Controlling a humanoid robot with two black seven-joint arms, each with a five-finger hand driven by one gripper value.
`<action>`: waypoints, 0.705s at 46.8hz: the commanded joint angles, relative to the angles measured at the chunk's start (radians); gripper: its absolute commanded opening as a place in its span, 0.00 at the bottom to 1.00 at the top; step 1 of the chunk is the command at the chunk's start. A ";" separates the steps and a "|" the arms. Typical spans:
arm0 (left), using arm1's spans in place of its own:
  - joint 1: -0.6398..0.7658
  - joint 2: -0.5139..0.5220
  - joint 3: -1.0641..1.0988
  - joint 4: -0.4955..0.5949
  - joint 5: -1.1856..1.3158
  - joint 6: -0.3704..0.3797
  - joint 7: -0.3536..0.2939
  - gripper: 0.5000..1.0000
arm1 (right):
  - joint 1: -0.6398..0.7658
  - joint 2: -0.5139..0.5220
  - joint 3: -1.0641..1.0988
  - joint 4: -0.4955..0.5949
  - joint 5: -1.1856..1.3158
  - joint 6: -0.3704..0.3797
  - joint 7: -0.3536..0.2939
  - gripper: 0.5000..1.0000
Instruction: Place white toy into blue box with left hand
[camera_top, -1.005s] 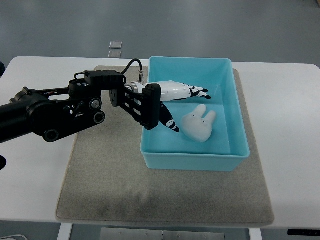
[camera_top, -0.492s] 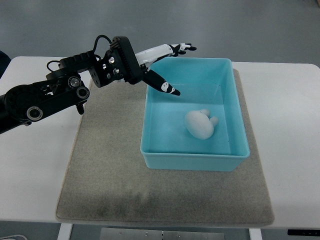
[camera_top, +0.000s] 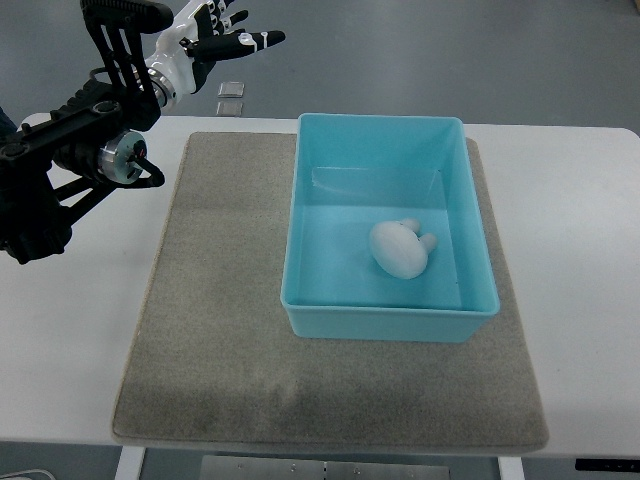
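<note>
Table (camera_top: 590, 250), white and broad, is filling most of the view and is carrying the mat, box and toy. Mat (camera_top: 220, 350), grey and felt-like, is lying flat on the table and reaching almost to its near edge. Box (camera_top: 468, 200), blue and open-topped, is sitting on the right half of the mat, with its long side running away from the robot. Arm (camera_top: 60, 190), black and jointed, is entering from the left edge and reaching up over the table's far left corner, well apart from the box. Left hand (camera_top: 212, 32) is hanging above the floor beyond the table's far edge, its white and black fingers (camera_top: 255, 39) lying spread and pointing right, gripping nothing. Toy (camera_top: 400, 248), white and rounded with 2 small ear-like nubs pointing right, is lying on the floor of the box, nearer its front wall than its back wall and touching none of the walls. Beyond the table, 2 small grey squares (camera_top: 231, 98) are lying on the floor, one just behind the other.
</note>
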 joint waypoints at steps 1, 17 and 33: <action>0.001 0.007 -0.027 0.008 -0.108 -0.016 0.003 0.99 | 0.000 0.000 0.000 0.000 0.000 0.000 -0.001 0.87; 0.092 0.005 -0.120 0.088 -0.479 -0.135 0.003 0.99 | 0.000 0.000 0.000 0.000 0.000 0.000 0.000 0.87; 0.233 -0.002 -0.324 0.096 -0.482 -0.272 0.000 0.99 | 0.000 0.000 0.000 0.000 0.000 0.000 0.000 0.87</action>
